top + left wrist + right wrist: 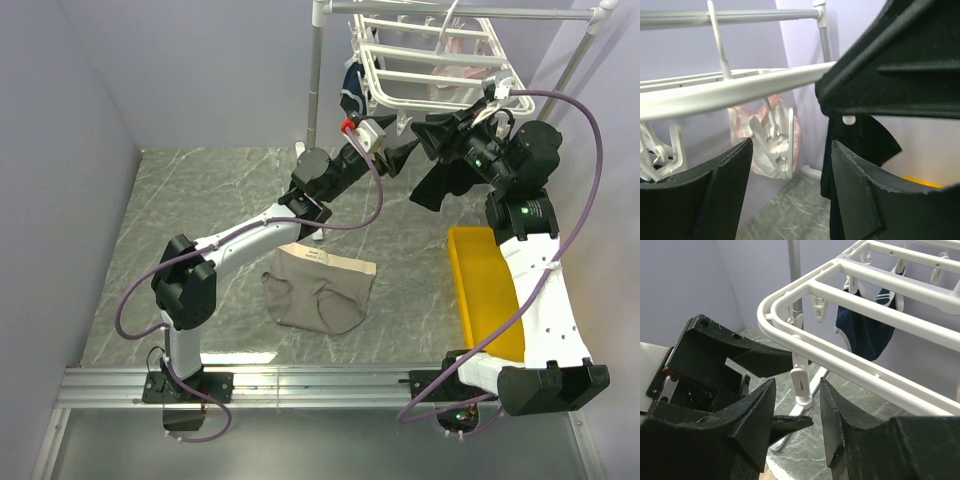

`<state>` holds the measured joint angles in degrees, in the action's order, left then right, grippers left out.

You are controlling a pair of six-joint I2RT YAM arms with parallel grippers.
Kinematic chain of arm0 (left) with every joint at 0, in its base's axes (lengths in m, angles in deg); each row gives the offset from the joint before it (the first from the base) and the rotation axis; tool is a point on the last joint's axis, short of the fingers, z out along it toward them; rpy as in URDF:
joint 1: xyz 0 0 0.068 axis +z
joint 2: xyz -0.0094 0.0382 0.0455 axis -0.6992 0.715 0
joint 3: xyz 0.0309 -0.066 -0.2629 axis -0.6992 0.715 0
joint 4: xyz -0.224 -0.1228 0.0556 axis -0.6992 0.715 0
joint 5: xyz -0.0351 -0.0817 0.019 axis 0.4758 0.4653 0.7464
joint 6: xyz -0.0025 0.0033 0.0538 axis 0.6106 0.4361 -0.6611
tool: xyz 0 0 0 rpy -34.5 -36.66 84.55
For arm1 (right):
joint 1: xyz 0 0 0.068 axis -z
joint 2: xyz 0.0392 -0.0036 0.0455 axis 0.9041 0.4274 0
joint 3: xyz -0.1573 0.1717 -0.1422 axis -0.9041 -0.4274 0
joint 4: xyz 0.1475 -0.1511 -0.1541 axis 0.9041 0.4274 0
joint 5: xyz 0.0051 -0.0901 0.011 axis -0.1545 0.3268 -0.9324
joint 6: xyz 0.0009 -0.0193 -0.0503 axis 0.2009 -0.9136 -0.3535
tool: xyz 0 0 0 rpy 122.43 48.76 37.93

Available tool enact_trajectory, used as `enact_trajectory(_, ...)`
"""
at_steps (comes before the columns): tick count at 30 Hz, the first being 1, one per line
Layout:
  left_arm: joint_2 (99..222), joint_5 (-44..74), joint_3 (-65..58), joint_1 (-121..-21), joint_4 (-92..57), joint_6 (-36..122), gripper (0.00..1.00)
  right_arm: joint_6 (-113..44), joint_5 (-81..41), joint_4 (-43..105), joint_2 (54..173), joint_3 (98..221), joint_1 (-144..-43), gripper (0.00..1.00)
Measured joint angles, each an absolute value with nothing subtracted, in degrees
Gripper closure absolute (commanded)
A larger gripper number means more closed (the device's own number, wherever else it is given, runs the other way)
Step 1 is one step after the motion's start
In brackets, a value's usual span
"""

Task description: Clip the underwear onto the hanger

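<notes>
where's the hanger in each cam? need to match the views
Top external: hanger at upper right, against the back wall.
Left wrist: hanger seen as a white bar slanting across the upper left.
Right wrist: hanger fills the upper right, its corner rail near centre.
Shared landmark: grey pole.

**Colour key.** On my overhead view the desk (pixel 200 200) is grey marble with pale veins, and the walls (pixel 80 150) are lavender. The underwear (pixel 320 295) is taupe with a lighter beige waistband. The hanger (pixel 715 92) is white throughout. I also read navy briefs (pixel 865 330) edged in white, a pink-and-white cloth (pixel 742 127) and a plain black garment (pixel 440 185). The bin (pixel 485 290) is bright yellow. The left arm (pixel 250 235) and right arm (pixel 545 300) are white with black joints. My wrist views show the left hand (pixel 790 190) and right hand (pixel 797 415) matte black. The cables (pixel 590 150) are purple.
</notes>
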<state>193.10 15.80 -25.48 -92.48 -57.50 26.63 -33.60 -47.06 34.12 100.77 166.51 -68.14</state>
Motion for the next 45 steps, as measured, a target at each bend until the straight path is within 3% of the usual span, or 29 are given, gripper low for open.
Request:
enact_trajectory(7,194.91,13.97,-28.23,-92.67,-57.19,25.62,0.42,-33.28,-47.15,34.14,100.39,166.49,-68.97,0.53)
enact_trajectory(14,196.07,13.22,-29.35,-92.7,-54.81,25.23,0.67,-33.17,-47.69,34.36,99.41,166.49,-69.06,0.52)
enact_trajectory(29,196.05,24.33,-32.91,-88.13,-50.92,35.59,0.89,-36.18,-47.65,34.97,99.37,166.36,-69.06,0.4)
enact_trajectory(39,196.05,36.63,-34.9,-87.28,-48.19,41.34,0.91,-36.95,-48.48,35.72,101.2,168.44,-69.06,0.41)
enact_trajectory(44,196.07,39.52,-36.25,-86.86,-47.49,43.09,0.91,-37.28,-48.92,36.13,102.16,169.81,-69.06,0.53)
enact_trajectory(45,196.07,39.82,-36.63,-86.8,-46.99,43.24,0.9,-37.25,-49.25,36.26,102.38,170.1,-69.06,0.61)
